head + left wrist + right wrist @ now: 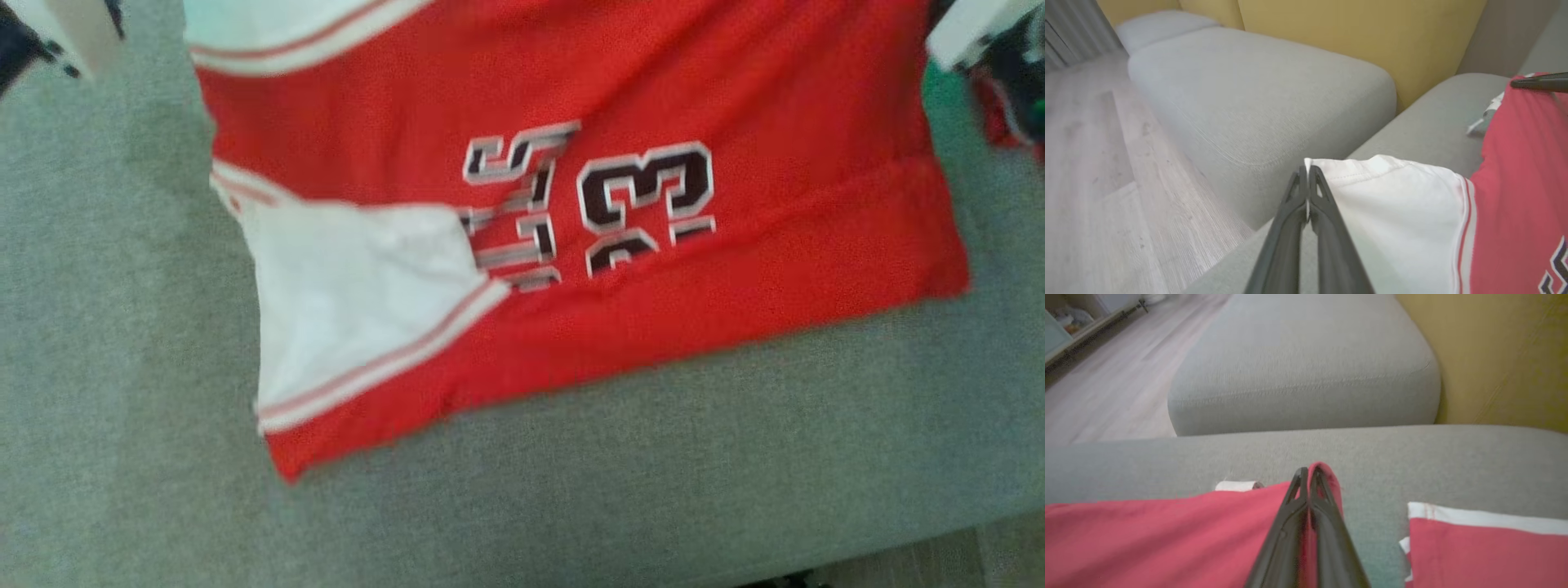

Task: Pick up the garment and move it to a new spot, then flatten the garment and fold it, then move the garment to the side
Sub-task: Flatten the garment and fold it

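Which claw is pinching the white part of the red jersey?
The left gripper: it clamps the white sleeve of the red fabric jersey, while the right gripper pinches a red fold.

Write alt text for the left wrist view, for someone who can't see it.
The left gripper, shut, pinches the white edge of a red jersey spread over a grey sofa. Behind stand yellow back cushions; wooden floor lies to the left.
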